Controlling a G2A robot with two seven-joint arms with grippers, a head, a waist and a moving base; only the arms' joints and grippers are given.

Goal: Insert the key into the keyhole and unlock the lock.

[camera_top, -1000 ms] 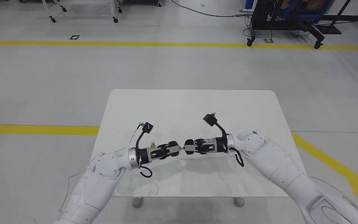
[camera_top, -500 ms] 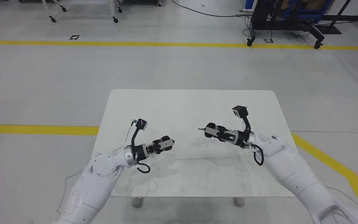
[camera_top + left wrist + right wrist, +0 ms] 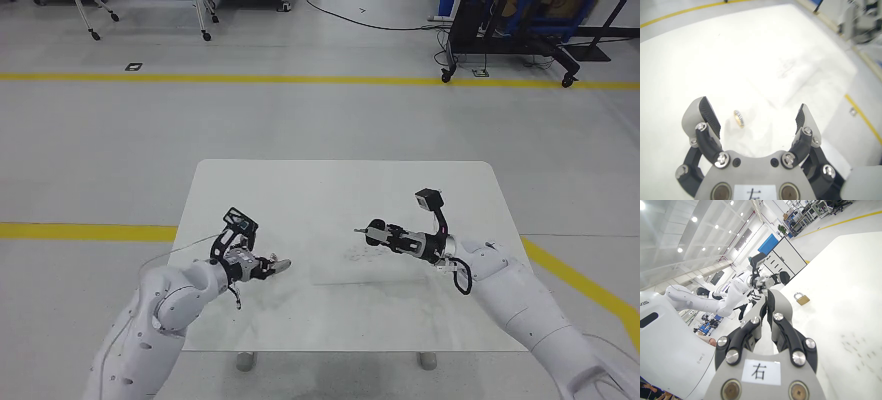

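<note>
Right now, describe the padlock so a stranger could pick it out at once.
Find the white table. On it, just ahead of the open left gripper, sits the padlock. It is the one small brass block, with a silver shackle.

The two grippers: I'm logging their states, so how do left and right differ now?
The left gripper has its jaws wide open and empty; the right gripper has its jaws shut, seemingly on the key. The left gripper hangs close over the padlock; the right gripper is far from it. Both are over the white table.
</note>
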